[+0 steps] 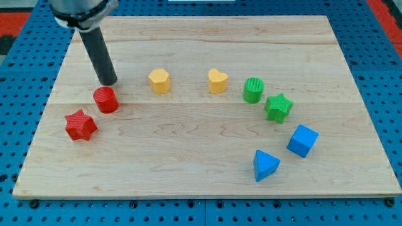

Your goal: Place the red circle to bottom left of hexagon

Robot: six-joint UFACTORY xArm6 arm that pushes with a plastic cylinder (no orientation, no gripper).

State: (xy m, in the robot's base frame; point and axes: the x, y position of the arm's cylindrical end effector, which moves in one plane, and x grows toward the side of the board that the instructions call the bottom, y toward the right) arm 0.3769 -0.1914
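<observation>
The red circle point(106, 99) is a short red cylinder on the wooden board's left side. The yellow hexagon point(159, 80) stands to its right and a little nearer the view's top. My tip point(108, 82) is the lower end of the dark rod, right above the red circle's upper edge, touching or almost touching it. The hexagon is about 80 pixels to the right of my tip.
A red star point(80, 125) lies at the circle's lower left. A yellow heart point(217, 81), a green circle point(253, 90) and a green star point(277, 107) follow to the right. A blue cube point(303, 139) and a blue triangle point(265, 164) lie at the lower right.
</observation>
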